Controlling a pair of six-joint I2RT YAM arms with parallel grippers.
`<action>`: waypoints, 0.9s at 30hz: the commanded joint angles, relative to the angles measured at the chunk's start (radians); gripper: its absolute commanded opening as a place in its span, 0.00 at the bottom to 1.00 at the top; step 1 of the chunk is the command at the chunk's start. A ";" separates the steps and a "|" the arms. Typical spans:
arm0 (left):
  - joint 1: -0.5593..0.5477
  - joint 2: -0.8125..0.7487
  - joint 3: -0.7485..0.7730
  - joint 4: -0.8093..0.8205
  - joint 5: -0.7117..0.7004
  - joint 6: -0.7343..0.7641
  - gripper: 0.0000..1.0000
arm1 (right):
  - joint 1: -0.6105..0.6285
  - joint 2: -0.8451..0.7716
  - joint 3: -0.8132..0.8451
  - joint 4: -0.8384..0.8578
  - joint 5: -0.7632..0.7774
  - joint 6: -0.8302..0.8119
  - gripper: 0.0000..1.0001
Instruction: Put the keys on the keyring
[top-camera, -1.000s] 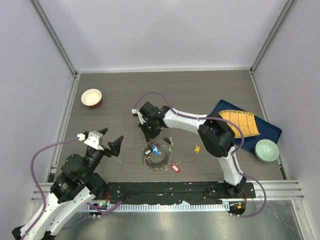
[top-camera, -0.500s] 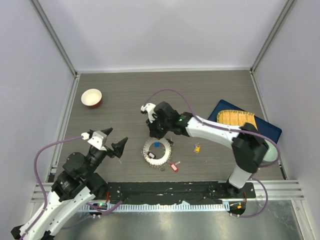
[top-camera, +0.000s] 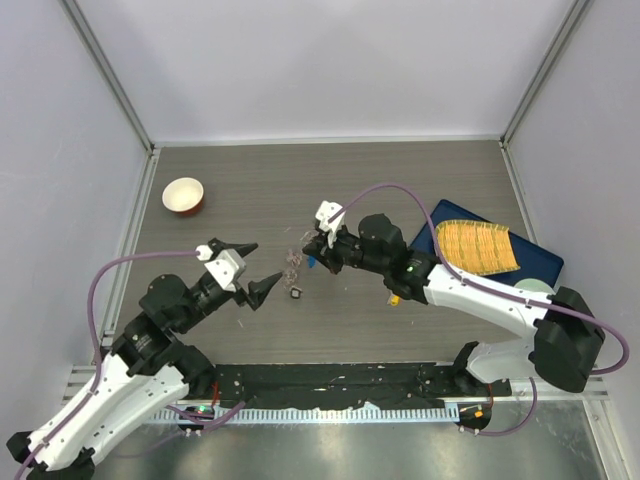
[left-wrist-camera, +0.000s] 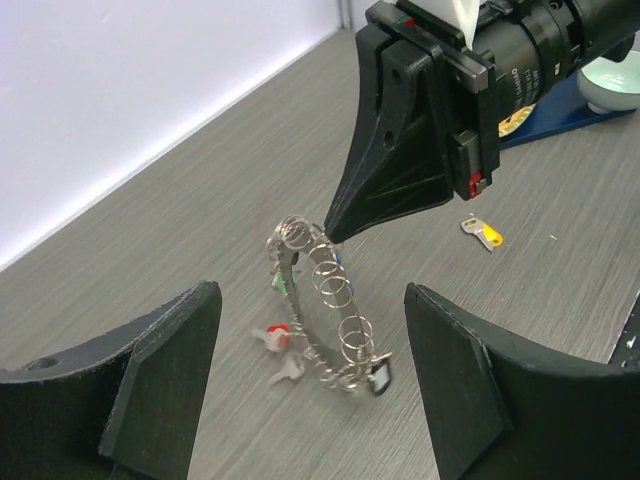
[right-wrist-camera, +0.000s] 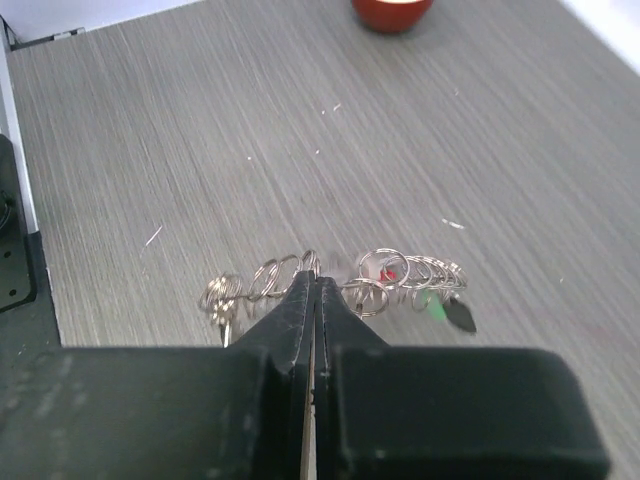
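right gripper (left-wrist-camera: 335, 226): tips pinched on top of keyring (left-wrist-camera: 322, 300)
keyring: on edge, blurred
left gripper (left-wrist-camera: 310, 330): fingers spread wide
yellow key (left-wrist-camera: 482, 232): flat on table (left-wrist-camera: 150, 210), apart

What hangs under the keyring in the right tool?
Several keys with red, green and dark tags dangle from the keyring; the stretch pinched in the right tool is covered.

We see the keyring (top-camera: 294, 262) only as a blur from above; up close its rings and coloured tags can be made out.
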 joint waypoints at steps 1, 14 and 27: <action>0.003 0.098 0.070 0.078 0.106 0.065 0.78 | -0.003 -0.064 -0.007 0.144 0.000 -0.056 0.01; 0.005 0.297 0.073 0.167 0.147 0.122 0.84 | -0.006 -0.145 -0.068 0.199 -0.068 -0.079 0.01; 0.006 0.359 -0.027 0.334 0.302 0.036 0.84 | -0.008 -0.181 -0.108 0.244 -0.137 -0.070 0.01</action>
